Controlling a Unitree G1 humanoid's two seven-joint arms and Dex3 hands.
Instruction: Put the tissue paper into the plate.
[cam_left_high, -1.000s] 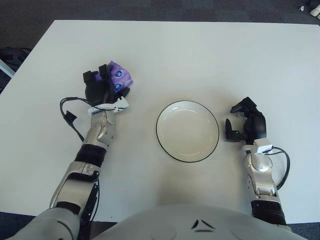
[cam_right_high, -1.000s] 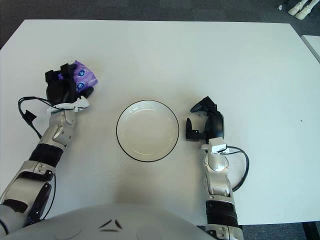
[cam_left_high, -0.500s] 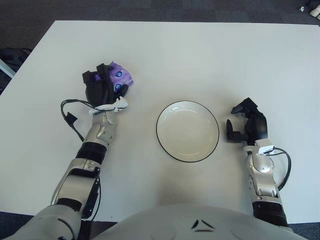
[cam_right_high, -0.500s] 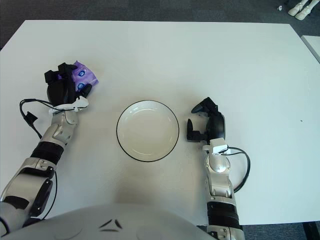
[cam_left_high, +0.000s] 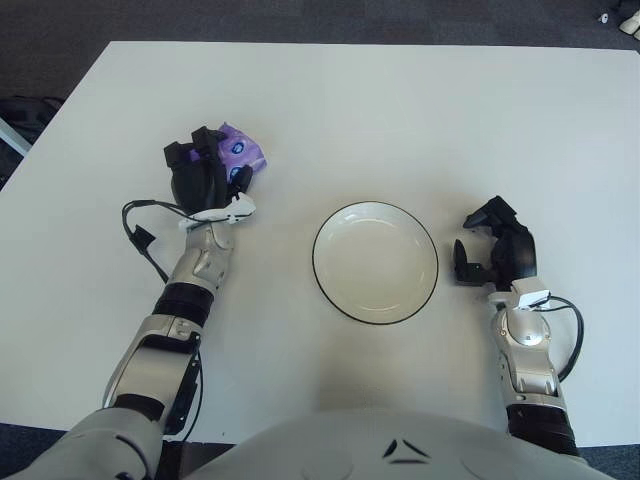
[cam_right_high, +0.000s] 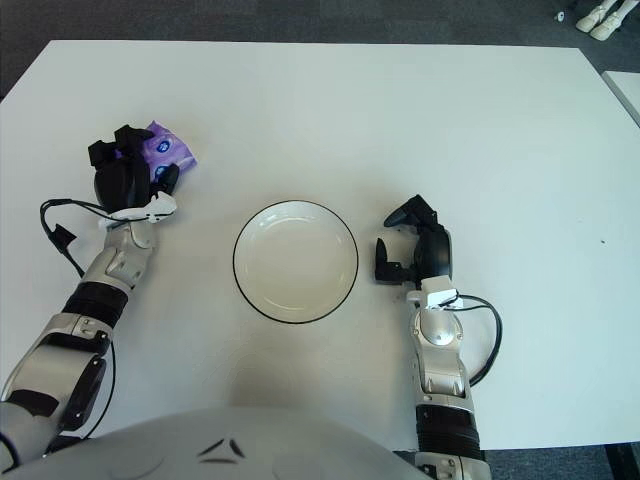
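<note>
I note the left hand (cam_left_high: 203, 178) curled around the purple tissue paper (cam_left_high: 240, 152) at upper left; a shallow grip risks dropping it on the bench (cam_left_high: 400, 110) short of the plate (cam_left_high: 375, 262), while the right hand (cam_left_high: 492, 252) rests open, empty.

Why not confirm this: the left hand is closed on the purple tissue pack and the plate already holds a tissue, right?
Not quite. The left hand is closed on the purple tissue pack, but the plate holds nothing; its white inside is bare. The left eye view shows this. The right hand rests beside the plate.
</note>
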